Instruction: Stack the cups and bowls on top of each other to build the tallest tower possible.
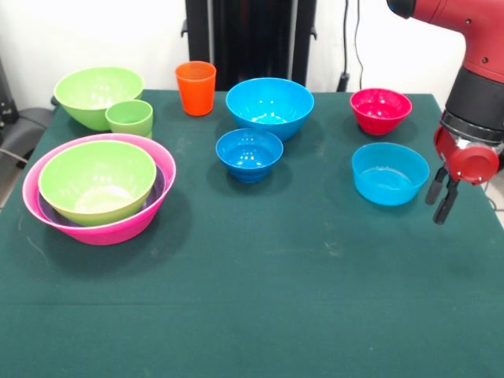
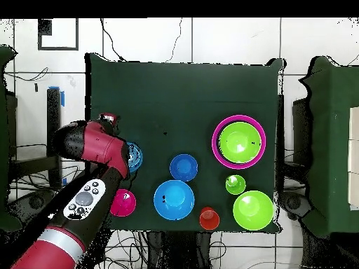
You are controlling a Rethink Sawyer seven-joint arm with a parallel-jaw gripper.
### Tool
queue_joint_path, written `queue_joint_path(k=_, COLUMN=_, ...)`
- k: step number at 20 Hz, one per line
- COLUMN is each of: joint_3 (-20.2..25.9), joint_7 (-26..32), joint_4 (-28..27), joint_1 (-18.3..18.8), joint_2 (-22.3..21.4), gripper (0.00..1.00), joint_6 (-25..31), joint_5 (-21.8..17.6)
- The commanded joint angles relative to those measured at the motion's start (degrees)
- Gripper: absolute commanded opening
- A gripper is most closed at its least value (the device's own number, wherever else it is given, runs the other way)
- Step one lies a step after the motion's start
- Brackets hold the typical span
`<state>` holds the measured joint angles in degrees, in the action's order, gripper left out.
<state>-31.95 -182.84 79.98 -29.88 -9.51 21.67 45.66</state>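
The tower's base, a large pink bowl [image 1: 150, 216] [image 2: 219, 136], holds a purple bowl [image 1: 157, 189] and a lime green bowl [image 1: 97, 179] [image 2: 240, 142] at the table's left in the front view. Loose on the table are a second lime green bowl [image 1: 96, 93] [image 2: 253, 210], the light green cup [image 1: 130, 118] [image 2: 235, 184], the orange cup [image 1: 195, 87] [image 2: 209, 218], a large blue bowl [image 1: 269, 106] [image 2: 174, 199], a small blue bowl [image 1: 249, 153] [image 2: 184, 167], a red bowl [image 1: 380, 110] [image 2: 123, 202] and a third blue bowl [image 1: 390, 173] [image 2: 135, 157]. My gripper [image 1: 440, 194] hangs empty just right of that third blue bowl.
The green table [image 1: 260, 299] [image 2: 175, 91] ends close to the gripper on the right of the front view. In the overhead view my arm [image 2: 87, 143] covers part of the third blue bowl. Cables and floor tiles surround the table.
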Motion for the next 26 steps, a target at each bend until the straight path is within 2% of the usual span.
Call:
queue_joint_path(k=1, joint_3=-8.0, joint_7=-23.61, joint_4=-11.65, joint_1=0.09, joint_2=6.37, gripper=1.0, joint_6=30.49, joint_5=-3.78)
queue_joint_path(k=6, joint_3=-7.57, joint_7=-24.98, joint_4=-12.14, joint_1=-0.93, joint_2=7.5, gripper=1.0, joint_6=29.34, joint_5=-1.74)
queue_joint_path(k=11, joint_3=-4.15, joint_7=-21.28, joint_4=-5.21, joint_1=-4.5, joint_2=5.13, gripper=1.0, joint_6=23.48, joint_5=-0.45)
queue_joint_path(k=12, joint_3=-1.93, joint_7=-18.35, joint_4=-1.6, joint_1=-5.24, joint_2=3.18, gripper=1.0, joint_6=20.26, joint_5=0.04)
queue_joint_path(k=16, joint_3=1.09, joint_7=-13.74, joint_4=5.61, joint_1=-7.73, joint_2=-0.35, gripper=1.0, joint_6=16.18, joint_5=-0.22)
queue_joint_path(k=26, joint_3=6.36, joint_7=-10.19, joint_4=13.66, joint_1=-11.07, joint_2=-4.54, gripper=1.0, joint_6=12.12, joint_5=-0.66)
